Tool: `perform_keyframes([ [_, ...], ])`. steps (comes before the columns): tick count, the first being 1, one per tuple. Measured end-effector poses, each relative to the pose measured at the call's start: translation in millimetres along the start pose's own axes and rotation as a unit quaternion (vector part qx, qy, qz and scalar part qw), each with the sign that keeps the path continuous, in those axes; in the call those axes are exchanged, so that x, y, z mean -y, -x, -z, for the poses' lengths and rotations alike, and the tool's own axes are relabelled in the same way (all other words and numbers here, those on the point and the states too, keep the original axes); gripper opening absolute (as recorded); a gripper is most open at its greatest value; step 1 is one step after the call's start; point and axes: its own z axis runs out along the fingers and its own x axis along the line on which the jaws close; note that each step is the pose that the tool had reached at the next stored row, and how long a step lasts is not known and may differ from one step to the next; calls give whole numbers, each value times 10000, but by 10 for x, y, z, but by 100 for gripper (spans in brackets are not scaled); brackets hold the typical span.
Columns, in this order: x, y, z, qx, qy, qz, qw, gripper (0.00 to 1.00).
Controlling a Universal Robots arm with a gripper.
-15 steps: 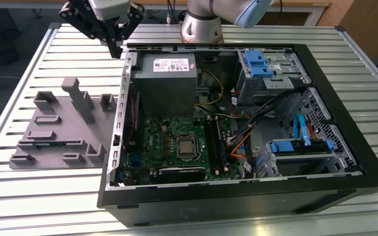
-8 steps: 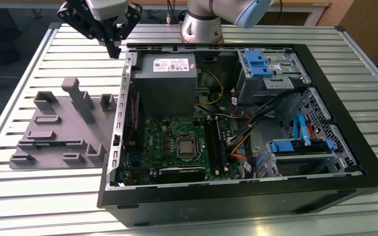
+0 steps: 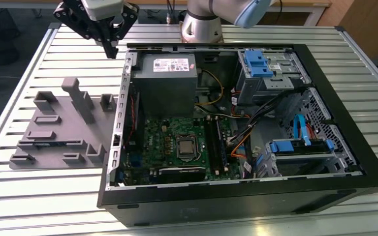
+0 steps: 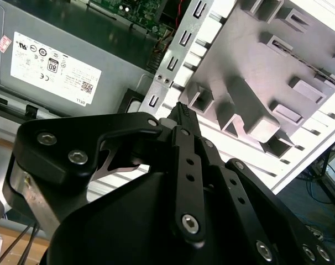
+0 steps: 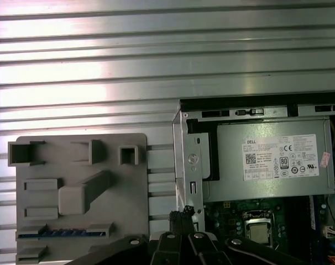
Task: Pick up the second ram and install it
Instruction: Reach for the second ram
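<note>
Exterior view: a ram (image 3: 49,143) sits slotted in your tray (image 3: 71,130). Your claw (image 3: 112,50) hangs pressed together, empty, near the case (image 3: 241,194) corner.

Black claw (image 3: 112,50), silver screws (image 4: 190,222); grey arm (image 3: 201,27), pale-blue joint cap (image 3: 250,13).

The desk (image 3: 274,34) is gleaming as bare ribbed metal, its slats throwing bright glare. The tray (image 3: 67,130) lying on it is looking like smooth, matt gray plastic. The computer case (image 3: 241,196) is showing black painted metal with a dull finish. Inside it, the power supply (image 3: 166,86) is presenting plain gray sheet metal and carrying a white paper label (image 3: 169,64). The drive latches (image 3: 258,64) are shining as glossy blue plastic. The motherboard (image 3: 163,142) is showing green lacquered board. The pincer (image 3: 112,53) is appearing matt black, possibly coated metal, studded with shiny steel screws (image 4: 189,222).
</note>
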Motion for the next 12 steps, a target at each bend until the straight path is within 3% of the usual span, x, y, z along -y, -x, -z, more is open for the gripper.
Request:
perform_keyframes([
  [12,6,-77,0,0,0,0,10000,11],
])
